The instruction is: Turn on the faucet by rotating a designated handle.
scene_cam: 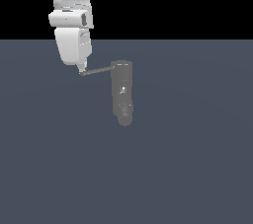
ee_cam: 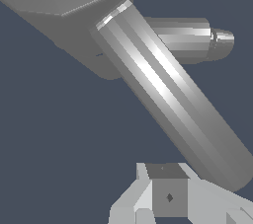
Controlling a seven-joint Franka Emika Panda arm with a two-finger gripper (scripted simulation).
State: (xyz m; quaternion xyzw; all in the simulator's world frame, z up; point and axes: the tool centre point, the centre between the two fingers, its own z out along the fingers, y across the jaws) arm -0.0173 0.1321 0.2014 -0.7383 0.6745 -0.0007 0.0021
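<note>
Background: flat slate-blue table [scene_cam: 197, 168] under a black band along the top of the exterior view.
Arm: white Panda [scene_cam: 71, 25], hanging from the upper part of the exterior view's left, pointing down.
Claw: [scene_cam: 82, 69] at the arm's lower tip, right at the free end of the handle; from the wrist view only pale finger blocks [ee_cam: 168, 196] visible beside the rod's end; open, closed or gripping cannot be told.
Handle: thin gray rod [scene_cam: 97, 71], nearly level, slightly tilted, running from the claw toward the exterior view's right into the top of the faucet; in the wrist view a long shiny cylinder [ee_cam: 173, 99] lying diagonally.
Faucet: dull-gray upright cylinder [scene_cam: 122, 92] near the middle of the exterior view, knobby rounded lower end, a few bright specks on its side; just right of the arm.
</note>
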